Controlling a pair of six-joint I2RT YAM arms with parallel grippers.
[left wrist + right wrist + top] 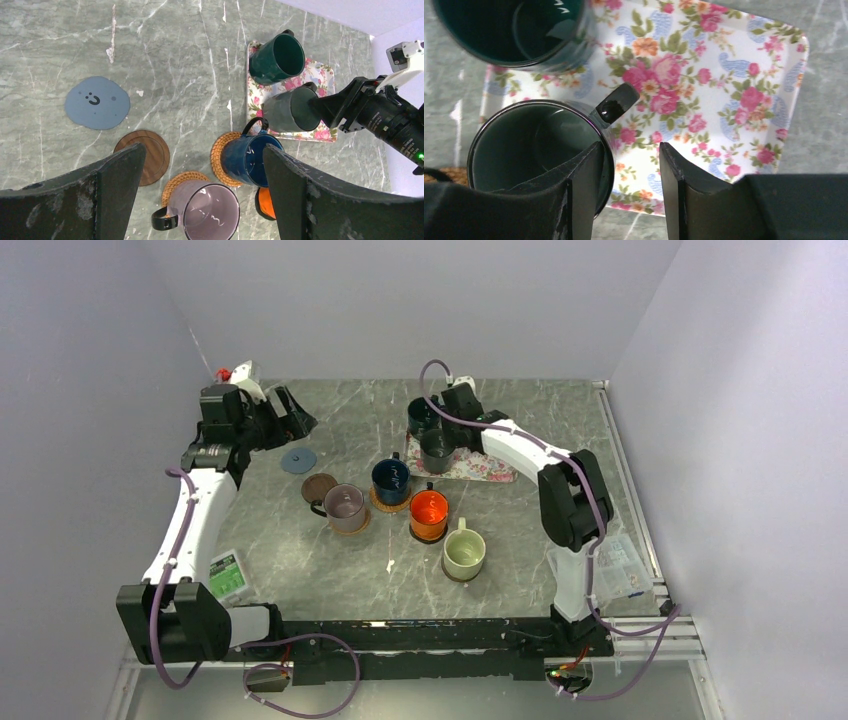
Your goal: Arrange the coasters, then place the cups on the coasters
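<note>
Left arm reaches to the far left of the table [330, 570]. The left gripper [297, 420] hangs above the marble with its jaws spread wide and nothing between them. Its wrist camera looks down past both fingers [117, 185] onto the coasters.

Grey-blue coaster [298, 460]: bare, flat on the table, just on the near side of the left gripper. It has a small face mark on top.

Brown coaster [319, 487]: bare, near side of the grey-blue one and close beside it, not touching.

Mauve mug [346, 508]: upright on a woven coaster [177, 181], handle pointing left. It sits just right of the brown coaster.

Navy mug [391, 478]: upright on a second woven coaster [218, 155], farther back than the mauve mug.

Orange mug [429, 512]: upright on a dark coaster [427, 538], near and right of the navy mug.

Cream mug [464, 552]: nearest of the row, upright on a dark disc whose colour I cannot tell.

Floral mat [485, 468]: far side, right of centre. Green mug [422, 417] and grey mug [437, 450] both stand on its left end, green farther back.

Right gripper [629, 155]: down at the grey mug, jaws narrow and straddling the wall by the handle. One finger is inside the cup and one outside. Mat pattern shows in the gap between the outer finger and the cup wall.
</note>
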